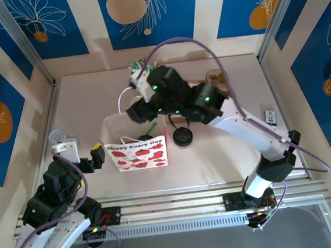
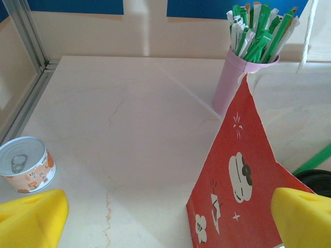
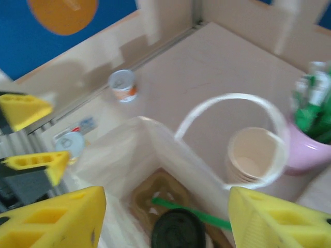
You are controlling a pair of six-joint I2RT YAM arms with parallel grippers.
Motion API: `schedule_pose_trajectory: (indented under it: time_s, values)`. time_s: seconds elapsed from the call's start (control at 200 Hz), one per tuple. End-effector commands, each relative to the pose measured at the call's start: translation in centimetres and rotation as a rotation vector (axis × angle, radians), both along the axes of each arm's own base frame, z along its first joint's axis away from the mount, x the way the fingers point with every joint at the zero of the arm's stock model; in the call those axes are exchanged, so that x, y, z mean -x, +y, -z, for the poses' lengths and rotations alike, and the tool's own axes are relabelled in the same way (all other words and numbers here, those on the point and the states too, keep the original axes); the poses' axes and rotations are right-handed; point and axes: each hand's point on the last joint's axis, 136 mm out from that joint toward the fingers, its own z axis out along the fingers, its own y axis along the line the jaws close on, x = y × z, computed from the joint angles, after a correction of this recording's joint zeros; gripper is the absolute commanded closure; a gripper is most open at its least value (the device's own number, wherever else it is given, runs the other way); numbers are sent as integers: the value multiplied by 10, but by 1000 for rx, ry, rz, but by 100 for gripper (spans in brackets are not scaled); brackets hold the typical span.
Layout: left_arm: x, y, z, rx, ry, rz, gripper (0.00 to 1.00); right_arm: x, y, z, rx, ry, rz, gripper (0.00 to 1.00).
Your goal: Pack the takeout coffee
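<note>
At the far left a small ring-pull can stood on the counter, well apart from the work; its label was too small to read. The left hand sat high beside the paper bag, fingers spread wide and grasping nothing, probably placed there to steady the bag if it tipped. The bag stood upright with its mouth open, and its front read "Happy Every Day" above red cartoon figures. Inside it, on a brown carrier, sat the takeout coffee, black lid on, with a green stirrer lying just beside it. The right hand was moving high over the bag's back edge, released, its fingers parted clear of the lid on both sides. Judging from that, the cup was seated and the hand was already up out of the bag. Behind the bag stood a pink cup of green sachets. Further right was a loose black lid, and behind the bag a stack of lidless cups, with no print legible on any of them.
</note>
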Motion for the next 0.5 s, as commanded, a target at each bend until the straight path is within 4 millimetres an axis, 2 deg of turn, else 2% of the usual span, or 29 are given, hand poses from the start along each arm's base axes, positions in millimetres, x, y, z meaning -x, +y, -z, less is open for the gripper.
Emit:
schedule_pose_trajectory:
  time_s: [0.0,0.085,0.17,0.375,0.495]
  values:
    - [0,-2,-3,8,-28,15,0,-40,-68,-5,-106,113,223,36]
    - [0,-4,-3,9,-27,23,0,-78,-110,31,-51,192,418,35]
    - [0,-4,-3,9,-27,24,0,-106,-133,75,-19,322,524,34]
    - [0,-4,-2,5,-27,24,0,-165,-153,164,16,496,664,30]
    - [0,-3,-2,4,-29,20,0,-193,-156,214,105,567,725,30]
